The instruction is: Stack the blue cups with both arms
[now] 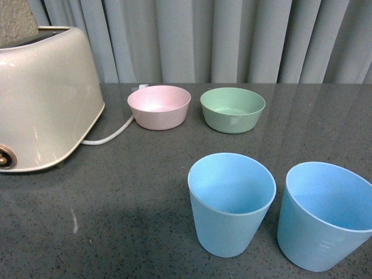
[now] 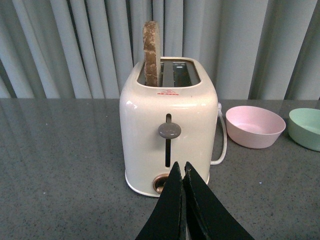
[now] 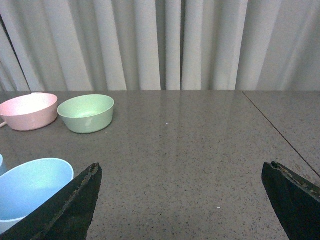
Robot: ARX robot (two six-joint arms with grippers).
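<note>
1. Nearest the front camera stand the two upright tumblers: the middle blue cup point(image 1: 231, 203) and, just beside it at the frame's right edge, the right-hand blue cup point(image 1: 325, 215). Both have their mouths up and hold nothing. Neither is nested in the other, so I judge that stacking has not yet begun and the step in hand is the first reach.
2. No arm shows in the front view. In the right wrist view the right gripper point(image 3: 182, 165) has its fingers spread wide with nothing between them, and the right-hand blue cup point(image 3: 30, 190) sits low beside one finger.
3. In the left wrist view the left gripper point(image 2: 182, 170) has its fingers pressed together on nothing. It points at the toaster point(image 2: 170, 115), not at a cup.
4. The next move probably calls for the left fingers to part and the arm to swing toward the middle cup. The right arm would close on its cup's wall, lift it clear, and centre its tapered base over the other mouth.
5. Farther back on the grey table point(image 1: 145, 192) sit the pink bowl point(image 1: 158, 106) and the green bowl point(image 1: 232, 109), well apart from the cups and best left alone.
6. At the far left, a slice of toast point(image 2: 152, 52) stands in the toaster's slot.
</note>
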